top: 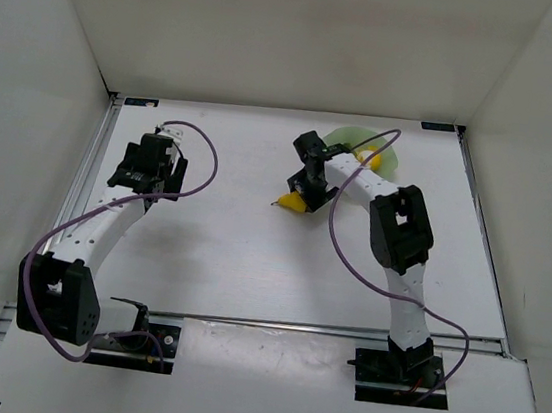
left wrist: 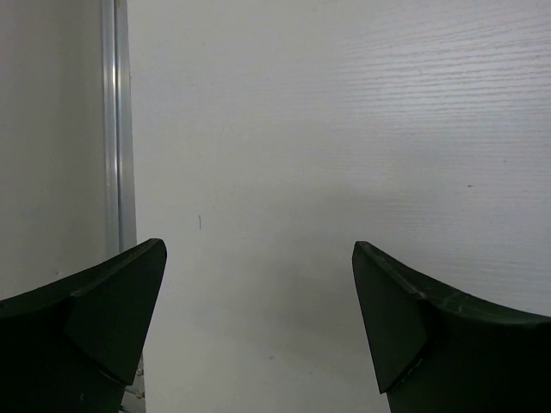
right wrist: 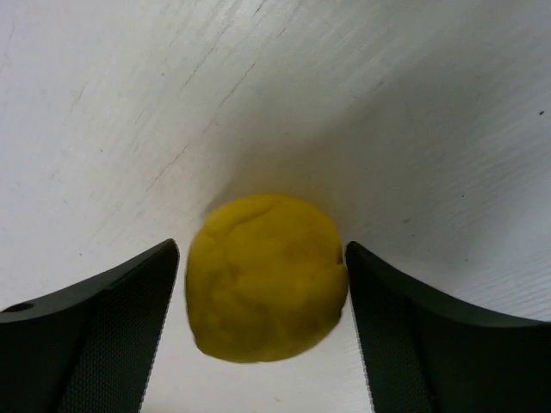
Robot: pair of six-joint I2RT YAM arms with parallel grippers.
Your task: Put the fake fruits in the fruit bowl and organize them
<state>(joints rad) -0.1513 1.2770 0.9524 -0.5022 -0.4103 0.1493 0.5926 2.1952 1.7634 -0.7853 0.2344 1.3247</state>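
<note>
White wood-grain table [top: 249, 264], white walls [top: 277, 35] around. Left fingers [left wrist: 103, 318] spread wide, empty, near the left edge; right fingers [right wrist: 103, 335] flank a yellow fruit [right wrist: 265, 277], grip unclear.

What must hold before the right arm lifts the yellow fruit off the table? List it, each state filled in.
1. Matte yellow fruit centred between the fingers of the right gripper: ok.
2. Firm grip on it: cannot tell; a sliver shows beside one finger.
3. Room in the pale mint-green scalloped bowl: cannot tell, mostly hidden.
4. Left gripper open, far from the path: ok.
</note>
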